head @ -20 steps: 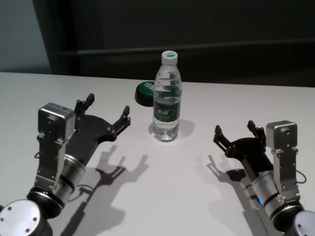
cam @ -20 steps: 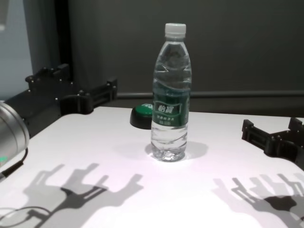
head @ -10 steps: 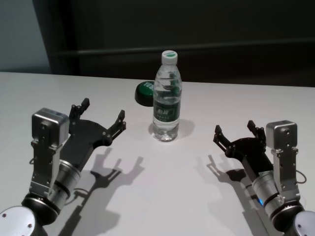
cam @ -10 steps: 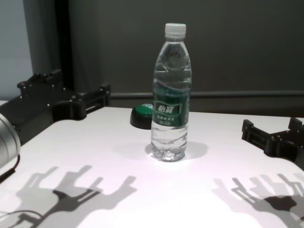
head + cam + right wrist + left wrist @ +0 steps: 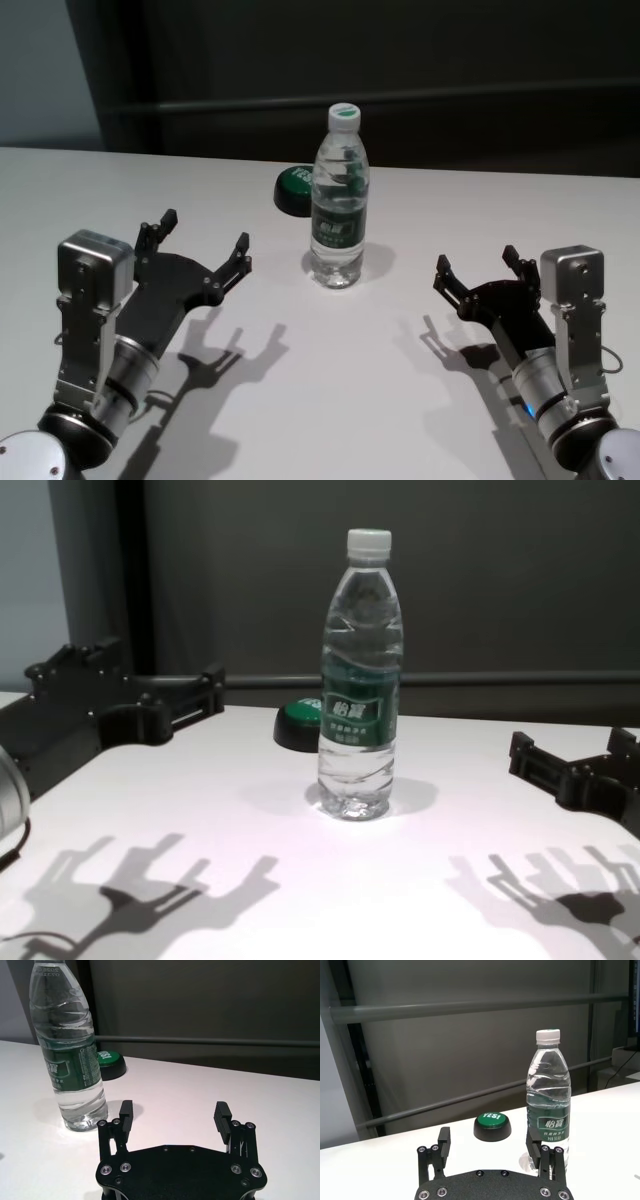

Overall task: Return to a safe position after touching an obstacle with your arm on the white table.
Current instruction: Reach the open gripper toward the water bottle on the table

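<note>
— Where does the obstacle stand?

— The water bottle (image 5: pixel 339 205) is upright on the white table (image 5: pixel 330 400), about midway across it and toward the far side. Clear plastic, white cap on, dark green label around its middle. Nothing touches it.

— And close by it?

— A low black button with a green top (image 5: pixel 294 188) sits just behind the bottle, a little toward the robot's left, near the table's far edge. In the left wrist view the two stand apart, with a strip of bare table between them.

— The left gripper?

— The left gripper (image 5: pixel 200 243) hangs above the table on the robot's left, nearer the robot than the bottle and well clear of it. Its jaws are spread wide and hold nothing; its shadow falls on the table below and nearer the robot. From its own wrist camera one fingertip (image 5: pixel 444 1138) stands left of the button and the other lines up with the base of the bottle — an overlap of view only, since the head view shows open table between gripper and bottle.

— And the right one?

— The right gripper (image 5: pixel 478 264) is low over the table on the robot's right, also nearer the robot than the bottle and apart from it. Its jaws are wide too, with only bare table showing between them.
</note>
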